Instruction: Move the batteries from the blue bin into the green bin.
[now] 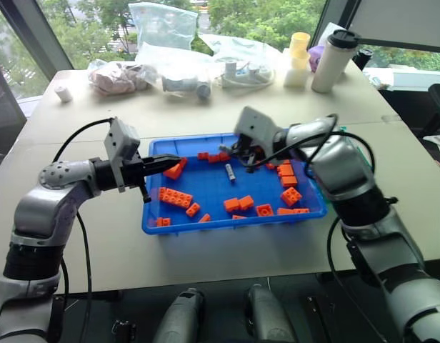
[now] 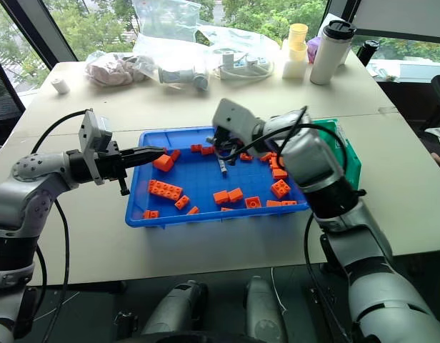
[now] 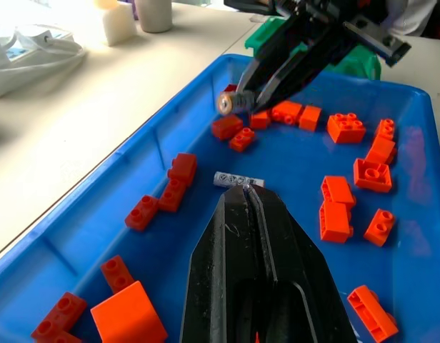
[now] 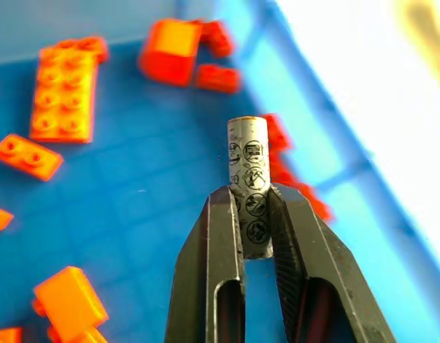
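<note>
Above the blue bin [image 1: 157,221], the right tool [image 4: 254,214] clamps a battery [image 4: 248,182] lengthwise; the green bin [image 2: 352,163] lies just beyond the blue bin's right rim.

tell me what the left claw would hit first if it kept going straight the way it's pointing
Probably the right claw or the battery it holds, above the blue bin just beyond the left claw, which is shut. Depth is unclear; it might pass them by.

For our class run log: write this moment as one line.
right gripper: shut on battery, above blue bin | left gripper: shut, empty | second battery: in bin
</note>
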{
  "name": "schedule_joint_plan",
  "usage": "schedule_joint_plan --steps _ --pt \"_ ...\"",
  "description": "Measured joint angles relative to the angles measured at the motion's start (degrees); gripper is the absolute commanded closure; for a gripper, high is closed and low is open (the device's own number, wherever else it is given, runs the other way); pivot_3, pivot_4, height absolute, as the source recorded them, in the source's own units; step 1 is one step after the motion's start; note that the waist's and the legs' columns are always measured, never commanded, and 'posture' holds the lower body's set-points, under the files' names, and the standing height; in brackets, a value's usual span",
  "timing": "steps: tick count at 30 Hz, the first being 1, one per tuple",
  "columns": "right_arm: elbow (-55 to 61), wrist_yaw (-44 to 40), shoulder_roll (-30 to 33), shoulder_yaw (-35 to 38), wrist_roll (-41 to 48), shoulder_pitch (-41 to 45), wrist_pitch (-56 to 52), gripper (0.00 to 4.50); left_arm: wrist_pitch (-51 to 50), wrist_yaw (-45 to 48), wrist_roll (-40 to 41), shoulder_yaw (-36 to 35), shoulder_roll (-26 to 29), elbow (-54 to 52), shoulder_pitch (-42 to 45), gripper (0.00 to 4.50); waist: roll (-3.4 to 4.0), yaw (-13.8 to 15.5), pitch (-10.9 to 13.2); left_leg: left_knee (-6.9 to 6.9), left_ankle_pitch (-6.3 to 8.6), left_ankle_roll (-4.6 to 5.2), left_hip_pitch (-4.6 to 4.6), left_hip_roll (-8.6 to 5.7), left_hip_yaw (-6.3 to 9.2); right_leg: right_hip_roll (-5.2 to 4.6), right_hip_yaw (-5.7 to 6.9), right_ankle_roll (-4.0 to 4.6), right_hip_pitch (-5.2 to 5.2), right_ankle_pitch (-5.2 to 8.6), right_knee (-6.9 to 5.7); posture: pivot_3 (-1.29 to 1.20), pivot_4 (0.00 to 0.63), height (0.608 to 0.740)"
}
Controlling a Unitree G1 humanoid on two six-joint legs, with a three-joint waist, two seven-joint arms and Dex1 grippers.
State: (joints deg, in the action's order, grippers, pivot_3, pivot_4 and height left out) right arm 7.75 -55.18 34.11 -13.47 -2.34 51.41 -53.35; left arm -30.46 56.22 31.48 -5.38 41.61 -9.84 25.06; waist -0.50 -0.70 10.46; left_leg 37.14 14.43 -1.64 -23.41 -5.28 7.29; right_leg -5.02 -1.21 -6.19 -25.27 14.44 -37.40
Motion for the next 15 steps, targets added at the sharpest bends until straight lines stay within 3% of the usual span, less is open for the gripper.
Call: schedule_joint_plan --steps 3,8,15 --pt "2.3 1.7 2.5 2.7 0.7 -2.2 -3.6 4.45 0.0 0.1 0.0 0.2 -0.2 0.4 0.4 4.50 0.00 -0.2 0.0 -0.01 0.03 0.05 0.03 0.04 -0.06 -0.02 -0.05 0.01 0.00 0.00 -0.02 0.00 0.150 0.740" --pt "5.9 4.5 15.4 13.0 1.4 -14.8 -10.3 4.45 1.6 2.2 -1.0 1.8 -1.1 4.0 3.4 4.50 0.00 1.1 0.0 0.02 0.03 0.06 -0.02 -0.03 -0.23 -0.05 -0.08 -0.01 -0.01 -0.01 0.04 0.00 0.150 0.740" --pt "5.0 8.7 18.2 17.2 2.0 -21.3 -9.5 4.45 3.6 4.9 -2.3 4.2 -2.3 7.5 7.1 4.50 0.00 -0.2 0.0 0.00 0.08 0.14 0.07 0.08 -0.44 -0.01 -0.23 -0.07 0.00 -0.05 -0.01 0.00 0.150 0.740"
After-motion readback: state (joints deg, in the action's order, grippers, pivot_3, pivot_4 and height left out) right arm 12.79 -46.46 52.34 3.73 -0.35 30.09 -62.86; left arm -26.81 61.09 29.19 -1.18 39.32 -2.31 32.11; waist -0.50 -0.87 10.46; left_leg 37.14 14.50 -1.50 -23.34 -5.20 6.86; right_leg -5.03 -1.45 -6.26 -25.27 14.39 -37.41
